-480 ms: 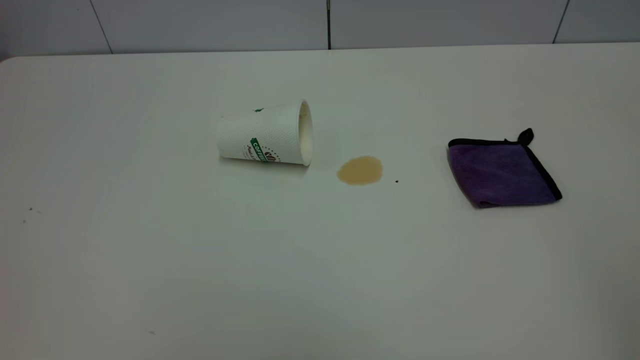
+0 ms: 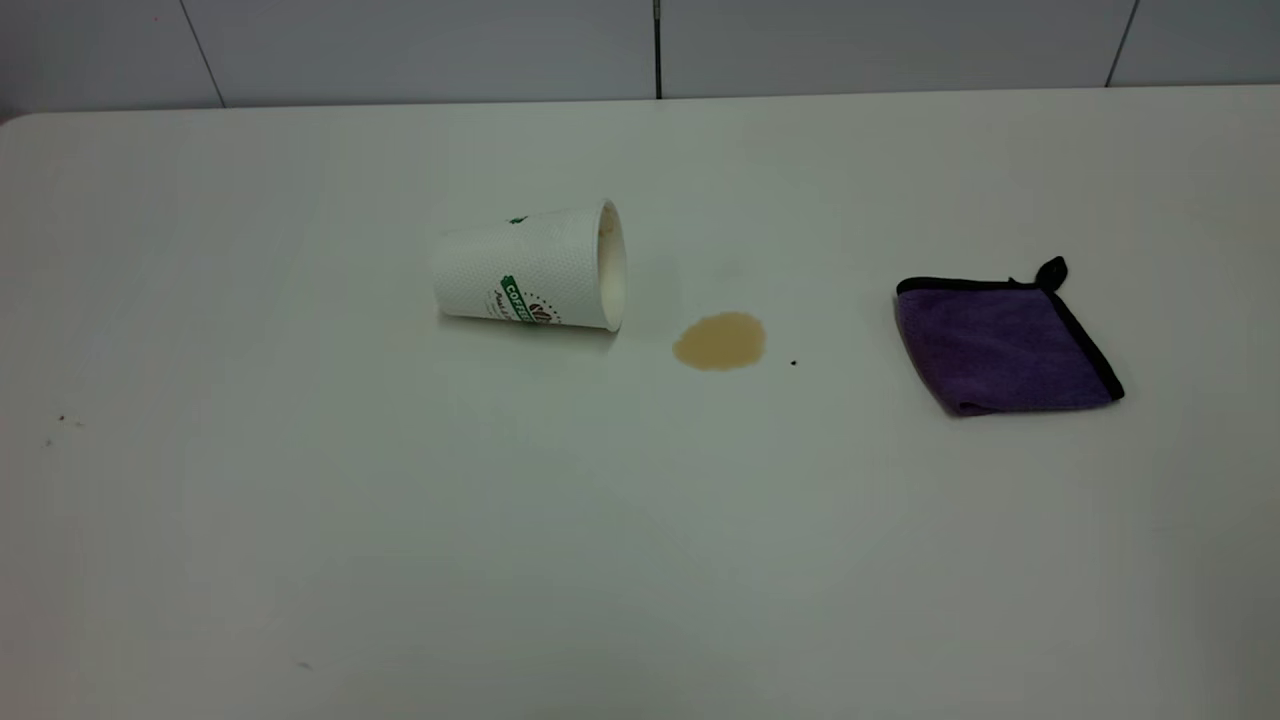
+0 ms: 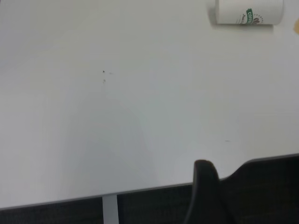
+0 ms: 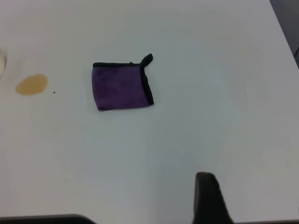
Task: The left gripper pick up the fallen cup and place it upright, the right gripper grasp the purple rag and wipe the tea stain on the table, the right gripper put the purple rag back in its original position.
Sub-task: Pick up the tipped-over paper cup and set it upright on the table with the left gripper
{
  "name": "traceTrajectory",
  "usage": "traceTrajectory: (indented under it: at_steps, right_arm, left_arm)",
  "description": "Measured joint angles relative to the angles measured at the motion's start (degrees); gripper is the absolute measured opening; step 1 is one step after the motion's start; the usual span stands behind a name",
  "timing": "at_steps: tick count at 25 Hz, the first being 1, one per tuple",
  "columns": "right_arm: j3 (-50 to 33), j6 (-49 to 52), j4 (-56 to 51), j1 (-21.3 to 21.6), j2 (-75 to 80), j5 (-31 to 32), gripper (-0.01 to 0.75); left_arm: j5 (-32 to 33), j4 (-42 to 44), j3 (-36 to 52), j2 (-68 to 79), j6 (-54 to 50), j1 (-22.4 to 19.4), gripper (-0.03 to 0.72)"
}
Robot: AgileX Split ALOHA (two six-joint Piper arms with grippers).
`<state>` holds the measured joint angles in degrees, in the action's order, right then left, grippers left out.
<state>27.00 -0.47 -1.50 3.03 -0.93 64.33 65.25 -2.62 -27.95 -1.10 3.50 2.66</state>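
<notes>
**Observer:** Where does the cup lie from your seat?

**Operator:** I see the cup [image 2: 530,268] on its side on the worktop [image 2: 400,520], left of centre in the exterior view; its mouth faces toward the right arm's side, and the green banner shows on its wall; nothing touches it.

**Observer:** And the spill?

**Operator:** The tea stain [image 2: 720,341] sits just beside the cup's mouth, a little nearer the camera and apart from the rim; a tiny dark speck [image 2: 794,363] lies close on its far side from the cup.

**Observer:** The cloth?

**Operator:** The purple rag [image 2: 1003,343] lies flat and folded well apart from the stain, on the right arm's side; its black loop sticks out at the far corner; I see it in the right wrist view too [image 4: 122,87], with the stain [image 4: 32,84] off to one side.

**Observer:** Your arms?

**Operator:** Neither arm appears in the exterior view; the left gripper [image 3: 208,196] shows only as one dark tip at the edge of its own wrist view, over the worktop's near edge, far from the cup [image 3: 246,12]; the right gripper [image 4: 210,198] shows the same way, well apart from the rag; I cannot tell whether either pair of fingers is spread or pressed together.
</notes>
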Motion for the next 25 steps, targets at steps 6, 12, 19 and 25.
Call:
traceTrajectory:
  at_steps: [6,12,19,25]
  right_arm:
    - [0.0,0.0,0.0,0.0,0.0,0.0,0.486]
    - [0.0,0.0,0.0,0.0,0.0,0.0,0.486]
    - [0.0,0.0,0.0,0.0,0.0,0.0,0.486]
    - [0.0,0.05,0.0,0.0,0.0,0.0,0.486]
  left_arm:
    - [0.0,0.0,0.0,0.0,0.0,0.0,0.513]
    - [0.0,0.0,0.0,0.0,0.0,0.0,0.513]
    - [0.0,0.0,0.0,0.0,0.0,0.0,0.513]
    - [-0.36,0.74,0.0,0.07,0.0,0.0,0.513]
